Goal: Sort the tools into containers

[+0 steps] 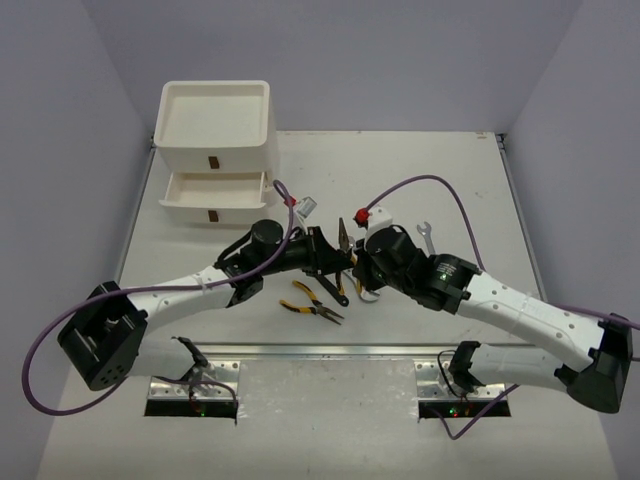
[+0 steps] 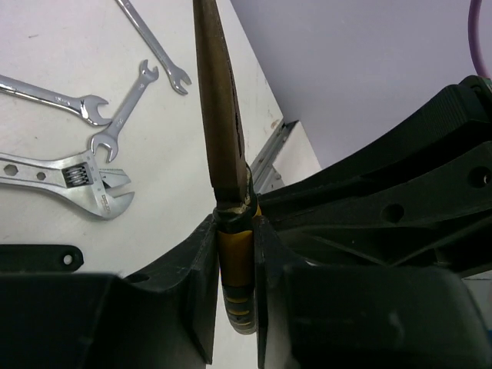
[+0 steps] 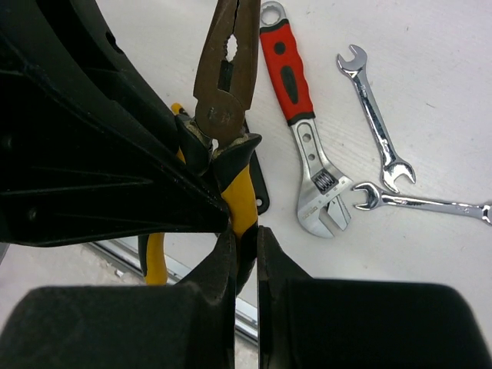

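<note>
Yellow-and-black-handled pliers (image 1: 343, 240) are held above the table at mid-table, nose up. My left gripper (image 1: 335, 262) is shut on one yellow handle (image 2: 235, 257), and the dark nose (image 2: 219, 100) rises above the fingers. My right gripper (image 1: 358, 268) meets it from the right and is shut on the other yellow handle (image 3: 244, 201), below the pliers head (image 3: 227, 69). A second pair of yellow-handled pliers (image 1: 312, 301) lies on the table in front. The white containers (image 1: 215, 125) stand at the back left, with a tray on top and one drawer (image 1: 213, 192) pulled open.
A red-handled adjustable wrench (image 3: 296, 84) and three silver wrenches (image 3: 373, 115) (image 3: 423, 204) lie near and beneath the grippers. One silver wrench (image 1: 424, 235) shows to the right in the top view. Both arms crowd the middle of the table.
</note>
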Motion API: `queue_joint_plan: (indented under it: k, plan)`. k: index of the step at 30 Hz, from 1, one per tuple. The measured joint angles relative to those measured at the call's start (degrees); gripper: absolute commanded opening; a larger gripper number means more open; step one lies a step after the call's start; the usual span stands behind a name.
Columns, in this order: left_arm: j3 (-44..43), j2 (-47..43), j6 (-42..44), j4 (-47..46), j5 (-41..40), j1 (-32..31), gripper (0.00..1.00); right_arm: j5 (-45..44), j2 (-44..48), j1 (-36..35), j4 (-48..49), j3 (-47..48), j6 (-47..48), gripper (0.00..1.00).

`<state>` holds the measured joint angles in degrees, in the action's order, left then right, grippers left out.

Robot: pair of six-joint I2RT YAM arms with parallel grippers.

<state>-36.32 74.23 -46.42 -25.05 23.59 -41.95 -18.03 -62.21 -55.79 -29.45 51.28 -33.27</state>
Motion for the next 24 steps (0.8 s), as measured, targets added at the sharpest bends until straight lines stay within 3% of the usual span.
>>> queue_joint_plan:
  k: [2,3,4,6,7,14,19,24]
  plan:
    - [0.0,-0.4,-0.1,0.3,-1.4,0.0,0.0,-0.2,-0.2,0.1,0.3,0.1,-0.1,0.03]
    - [0.0,-1.0,-0.1,0.8,-2.5,-0.1,0.0,-0.5,-0.2,0.1,0.6,0.1,-0.1,0.1]
    - [0.0,-1.6,-0.1,1.4,-3.5,-0.2,0.0,-0.7,-0.2,0.1,0.9,0.1,-0.2,0.31]
    - [0.0,-3.5,0.1,2.7,-6.0,-0.3,0.0,-1.1,-0.1,0.0,2.4,0.1,-0.2,0.82]
    - [0.0,-4.4,0.1,3.3,-7.3,-0.3,0.0,-1.4,0.1,0.0,3.2,0.1,-0.3,0.96]
    - [-1.2,-11.5,-0.7,12.7,-20.4,7.3,0.0,-4.8,3.2,-0.2,4.1,0.0,-0.8,0.99]
    - [-6.3,-12.6,-3.7,21.3,-25.9,22.3,0.0,-9.8,7.3,-0.2,2.3,-0.8,-0.9,0.99]
    - [-9.4,-10.0,-8.9,22.6,-28.1,36.5,0.0,-12.0,10.1,-0.2,0.7,-1.7,-1.3,0.99]
